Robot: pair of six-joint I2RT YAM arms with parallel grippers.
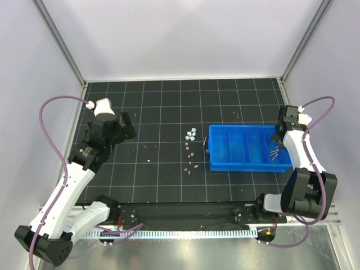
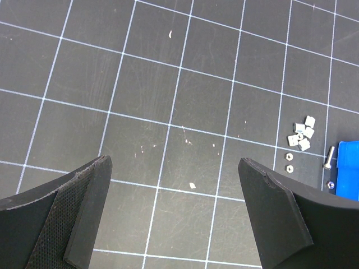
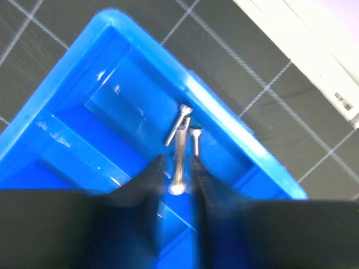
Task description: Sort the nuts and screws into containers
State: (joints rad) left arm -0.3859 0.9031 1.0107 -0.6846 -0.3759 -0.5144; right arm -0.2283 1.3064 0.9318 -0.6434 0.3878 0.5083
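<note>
The blue tray of containers (image 1: pixel 212 147) lies right of centre on the mat. My right gripper (image 3: pixel 176 162) hangs over its right-hand compartment, jaws slightly open. Nothing is between them, and three screws (image 3: pixel 195 140) lie in the compartment below. A cluster of pale nuts (image 1: pixel 191 134) and smaller scattered pieces (image 1: pixel 191 164) lie on the mat left of the tray. My left gripper (image 2: pixel 174 163) hovers wide open and empty over bare mat, with the nuts (image 2: pixel 302 134) and one screw (image 2: pixel 329 157) to its right.
The black grid mat (image 1: pixel 157 112) is ringed by white walls and metal posts. Tiny pale flecks (image 2: pixel 192 184) dot the mat under the left gripper. The tray's corner (image 2: pixel 350 168) shows at the right edge of the left wrist view.
</note>
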